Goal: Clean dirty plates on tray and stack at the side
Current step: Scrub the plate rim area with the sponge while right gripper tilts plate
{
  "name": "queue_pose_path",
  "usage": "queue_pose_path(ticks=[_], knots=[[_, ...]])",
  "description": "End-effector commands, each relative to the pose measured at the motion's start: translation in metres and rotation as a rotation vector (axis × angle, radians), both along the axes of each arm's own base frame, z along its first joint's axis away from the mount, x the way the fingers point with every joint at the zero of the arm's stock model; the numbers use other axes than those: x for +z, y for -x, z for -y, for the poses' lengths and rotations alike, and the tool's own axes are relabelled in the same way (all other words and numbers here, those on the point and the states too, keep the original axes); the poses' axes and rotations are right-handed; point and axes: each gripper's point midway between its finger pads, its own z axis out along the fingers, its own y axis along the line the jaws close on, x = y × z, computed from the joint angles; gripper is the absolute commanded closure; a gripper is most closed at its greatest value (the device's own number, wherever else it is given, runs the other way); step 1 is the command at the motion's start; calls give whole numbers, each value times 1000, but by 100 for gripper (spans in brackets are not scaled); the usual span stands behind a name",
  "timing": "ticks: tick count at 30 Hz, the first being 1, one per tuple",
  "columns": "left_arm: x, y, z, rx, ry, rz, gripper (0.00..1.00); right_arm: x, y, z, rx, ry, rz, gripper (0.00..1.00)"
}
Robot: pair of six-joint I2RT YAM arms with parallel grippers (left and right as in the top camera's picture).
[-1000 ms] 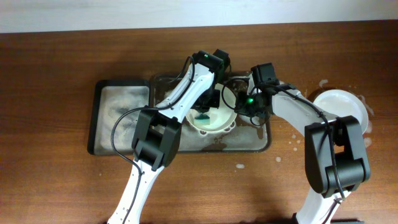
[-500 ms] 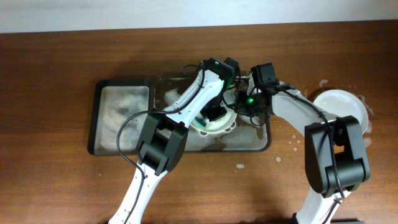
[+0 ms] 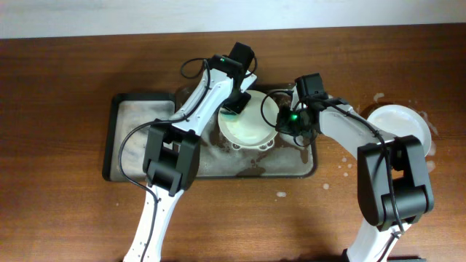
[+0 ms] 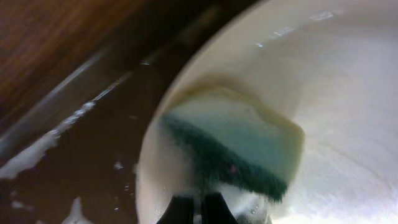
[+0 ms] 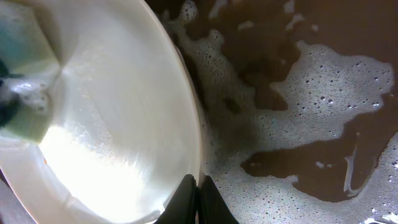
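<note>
Green sponge (image 4: 239,146) held by the left gripper (image 3: 237,107) has swept out to the rim of the plate (image 3: 251,129), so scrubbing continues; the right gripper (image 5: 198,193) pinches its edge.

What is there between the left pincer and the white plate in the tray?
A green sponge lies between the left pincer and the plate; the left wrist view shows it.

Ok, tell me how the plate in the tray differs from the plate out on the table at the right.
The tray plate is gripped at its rim by the right pincer; the side plate lies free on the table. The tray plate has a green sponge pressed on it by the left pincer; the side plate carries nothing. Both are round and white.
</note>
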Motion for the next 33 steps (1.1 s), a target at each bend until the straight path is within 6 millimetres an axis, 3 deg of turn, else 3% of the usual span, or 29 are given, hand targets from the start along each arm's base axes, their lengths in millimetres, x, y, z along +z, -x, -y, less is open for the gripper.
queue_pose_path(ticks=[1, 4, 6, 9, 11, 13, 14, 15, 17, 19, 23, 24, 28, 31, 33], knots=[[-17, -17, -53, 293, -188, 94, 99, -4, -1, 6, -3, 34, -2, 96], [-8, -20, -63, 402, -217, 143, 99, -4, -1, 6, -3, 34, -1, 96], [17, -23, -69, 446, -229, 199, 100, -4, -1, 6, -4, 33, -1, 96], [78, -32, -65, 468, -147, 301, 100, -4, -1, 6, -3, 34, -2, 96], [101, -32, -65, 473, -120, 332, 100, -4, 0, 5, -1, 29, -3, 96], [97, -24, -60, 459, -97, 282, 99, 2, -3, -1, 49, -2, 24, 94], [89, -13, -53, 441, -64, 210, 100, 13, -9, -9, 105, -52, 57, 77], [84, -5, -53, 444, -59, 168, 100, 32, -20, -19, 175, -110, 117, 49], [86, -4, -60, 487, -54, 160, 100, 52, -39, -26, 217, -103, 205, 34], [91, -4, -64, 521, -22, 149, 100, 59, -50, -37, 237, -108, 273, 30], [102, -4, -73, 540, 2, 145, 100, 23, -46, -63, 278, -40, 244, 31], [102, -3, -73, 540, 0, 142, 100, 5, -45, -64, 196, 16, 200, 38], [101, -1, -75, 540, -6, 135, 100, -4, -47, -57, 90, 66, 172, 57], [101, -1, -75, 540, -7, 134, 100, -27, -42, -53, 24, 68, 101, 66], [101, 0, -75, 540, -8, 133, 100, -28, -41, -53, 10, 63, 90, 84]])
